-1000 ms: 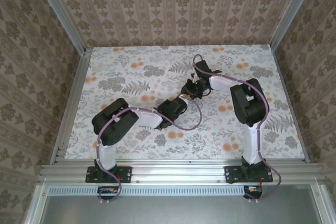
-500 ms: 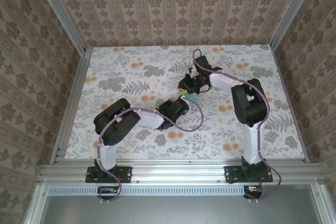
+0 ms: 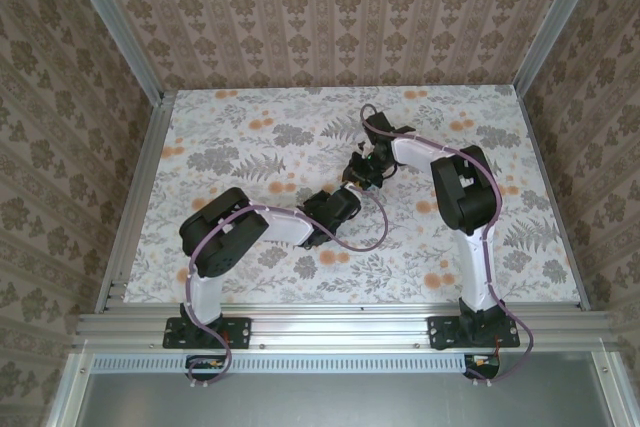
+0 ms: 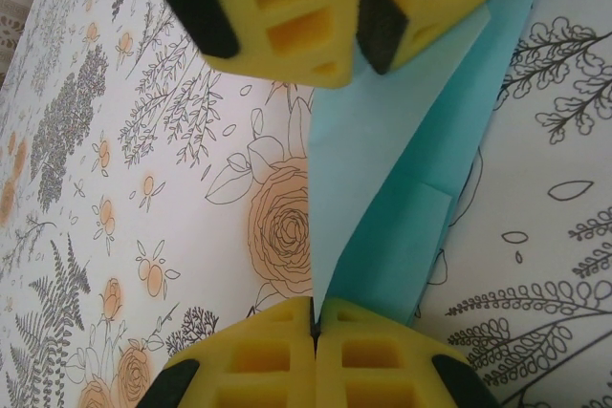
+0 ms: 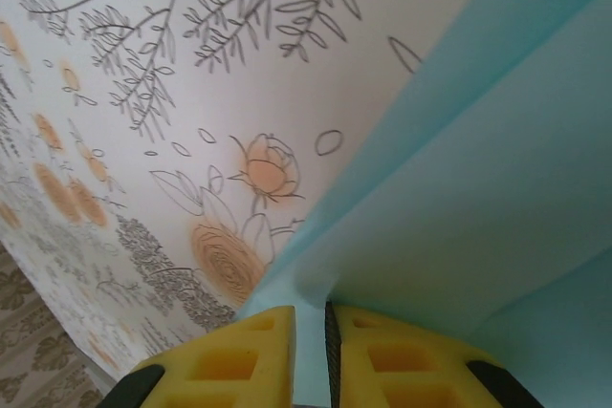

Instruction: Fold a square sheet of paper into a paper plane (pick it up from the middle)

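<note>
The turquoise sheet of paper, folded along lengthwise creases, is between both grippers just above the floral table. In the left wrist view my left gripper is shut on the paper's near tip, its yellow pads pressed together. At the top of that view, the right gripper's yellow fingers are part open at the far end. In the right wrist view the paper runs down into the narrow slot of my right gripper. From above, the left gripper and right gripper meet mid-table.
The table carries a grey-and-orange floral print and is bounded by aluminium rails and patterned walls. Purple cables loop from both wrists over the table near the grippers.
The right wrist has shifted slightly left and nearer the left gripper. The bit of turquoise paper seen half a second ago from above is now covered. The left arm has hardly moved.
</note>
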Robot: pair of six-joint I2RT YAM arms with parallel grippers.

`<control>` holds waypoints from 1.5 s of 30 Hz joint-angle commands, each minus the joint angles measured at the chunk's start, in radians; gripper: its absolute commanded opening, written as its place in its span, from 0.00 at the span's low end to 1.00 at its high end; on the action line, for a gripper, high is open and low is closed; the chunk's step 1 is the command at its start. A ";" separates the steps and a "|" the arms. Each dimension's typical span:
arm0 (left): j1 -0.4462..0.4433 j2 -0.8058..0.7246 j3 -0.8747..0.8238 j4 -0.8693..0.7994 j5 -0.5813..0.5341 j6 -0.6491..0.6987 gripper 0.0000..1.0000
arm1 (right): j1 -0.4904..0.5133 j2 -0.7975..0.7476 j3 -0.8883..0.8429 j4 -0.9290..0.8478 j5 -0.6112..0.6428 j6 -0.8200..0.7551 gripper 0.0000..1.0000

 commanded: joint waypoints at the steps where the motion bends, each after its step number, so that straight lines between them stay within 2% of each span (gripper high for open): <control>1: -0.008 0.056 -0.010 -0.095 0.089 0.012 0.00 | 0.004 0.019 0.033 -0.057 0.044 -0.029 0.18; 6: -0.009 0.051 -0.013 -0.096 0.090 0.014 0.00 | 0.003 0.024 0.032 -0.045 0.053 -0.033 0.17; 11: -0.005 0.031 -0.014 -0.103 0.096 0.011 0.07 | -0.001 0.041 0.032 -0.045 0.067 -0.038 0.17; 14: 0.001 0.003 -0.020 -0.113 0.115 0.005 0.15 | -0.003 0.055 0.028 -0.045 0.072 -0.038 0.17; 21: 0.014 -0.103 -0.036 -0.169 0.169 -0.022 0.45 | -0.005 0.070 0.025 -0.047 0.084 -0.043 0.17; 25: 0.038 -0.201 -0.050 -0.245 0.223 -0.068 0.54 | -0.008 0.070 0.025 -0.051 0.083 -0.049 0.17; 28: 0.077 -0.288 -0.065 -0.291 0.276 -0.119 0.57 | -0.010 0.067 0.023 -0.050 0.084 -0.055 0.17; 31: 0.149 -0.361 -0.066 -0.324 0.403 -0.212 0.57 | -0.010 0.067 0.023 -0.050 0.081 -0.065 0.17; 36: 0.293 -0.401 -0.074 -0.261 0.698 -0.411 0.46 | -0.010 0.063 0.007 -0.036 0.078 -0.073 0.17; 40: 0.377 -0.326 -0.040 -0.189 0.953 -0.564 0.35 | -0.013 0.056 -0.003 -0.022 0.070 -0.078 0.17; 45: 0.434 -0.204 0.005 -0.119 1.108 -0.691 0.26 | -0.013 0.047 -0.015 0.002 0.054 -0.081 0.17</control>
